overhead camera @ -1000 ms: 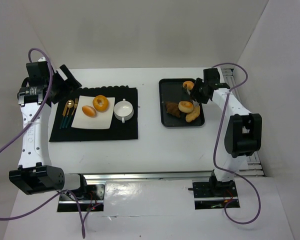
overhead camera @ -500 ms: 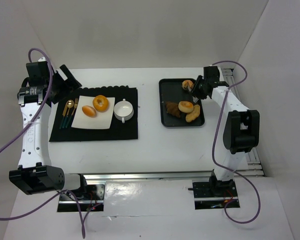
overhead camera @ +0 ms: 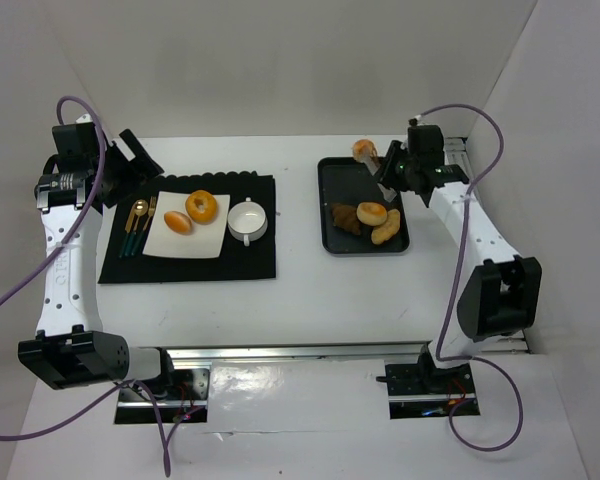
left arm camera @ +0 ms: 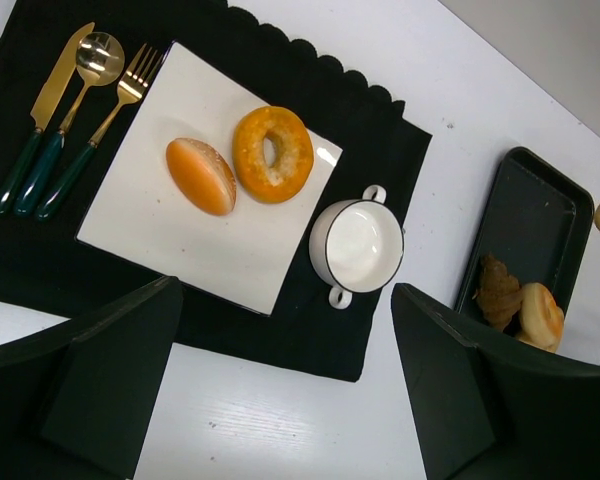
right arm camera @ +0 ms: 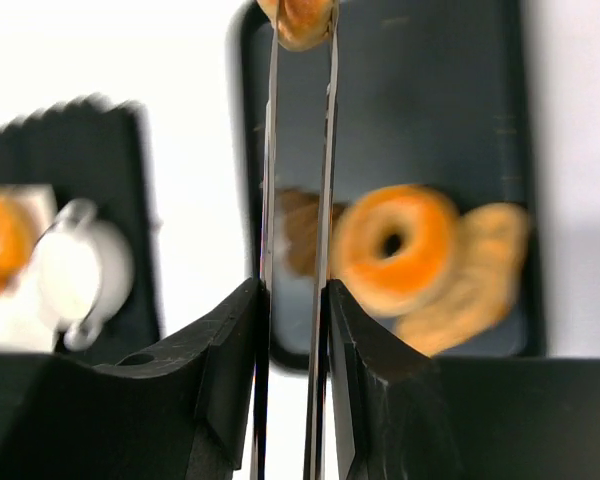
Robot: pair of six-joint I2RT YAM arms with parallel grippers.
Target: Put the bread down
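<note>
My right gripper (overhead camera: 398, 172) is shut on metal tongs (overhead camera: 385, 164), and the tong tips pinch a small round bun (overhead camera: 365, 150) held above the far edge of the black tray (overhead camera: 330, 195). In the right wrist view the tongs (right arm camera: 300, 200) run up from between my jaws to the bun (right arm camera: 300, 18). On the tray lie a ring doughnut (overhead camera: 372, 213), an oval bun (overhead camera: 387, 232) and a dark brown piece (overhead camera: 346, 220). A white plate (overhead camera: 160, 240) holds a ring doughnut (overhead camera: 201, 207) and an oval bun (overhead camera: 179, 222). My left gripper (left arm camera: 290, 400) is open and empty, high above the mat.
A black placemat (overhead camera: 250, 262) carries the plate, a white two-handled cup (overhead camera: 247, 220) and gold cutlery (overhead camera: 135, 225). The cup (left arm camera: 357, 245) and tray (left arm camera: 540, 220) also show in the left wrist view. White walls close in at the back and both sides.
My right gripper has lifted the small bun in the tongs off the tray's far end and carried it up and back. The left arm has not moved.
</note>
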